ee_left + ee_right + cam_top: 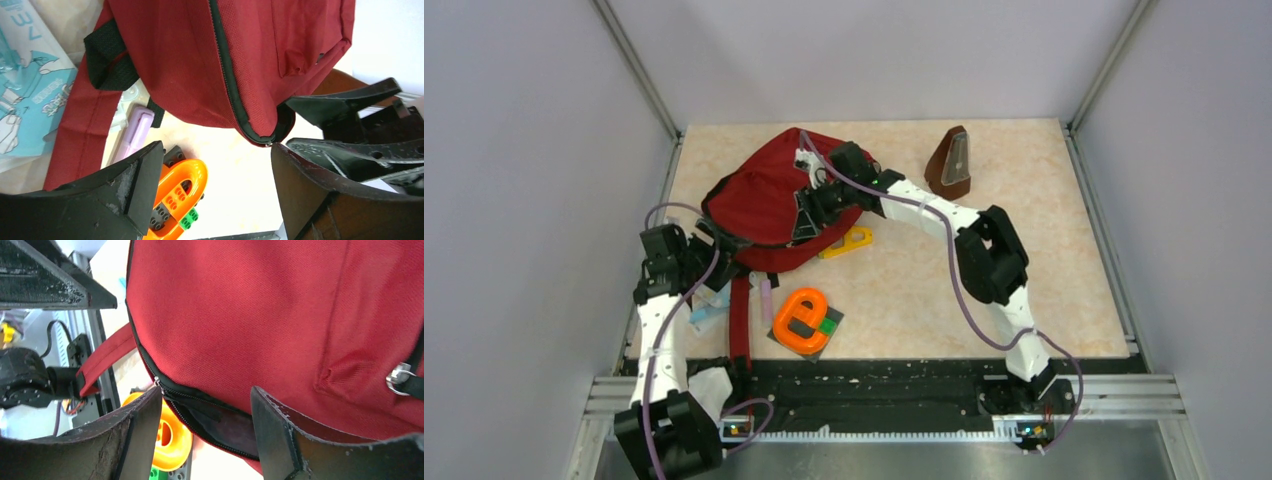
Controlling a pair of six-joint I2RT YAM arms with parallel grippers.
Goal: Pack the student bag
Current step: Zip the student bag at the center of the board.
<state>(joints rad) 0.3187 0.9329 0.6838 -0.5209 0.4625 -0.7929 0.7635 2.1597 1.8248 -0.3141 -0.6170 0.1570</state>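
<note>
the student bag (759, 195), count one, lies flat on the far-left part of the table, long axis running from near-left to far-right. its zip mouth (215, 422) gapes a little on the edge facing the arms' bases.

right gripper (205, 395): jaws apart, nothing pinched, poised directly over that zip mouth. left gripper (215, 155): jaws wide apart, empty, just off the bag's near-left corner.

loose items, one of each:
- yellow piece (851, 241), touching the bag's near-right edge
- lilac pen (766, 297), just near of the bag, beside its strap
- orange toy (799, 318) on a block plate, near of the bag
- blue-printed packet (707, 312), near-left of the bag
- metronome (949, 163), well right of the bag

judgement: the near-side items lie closer to the left arm, and the right is better placed to hold the mouth open.
</note>
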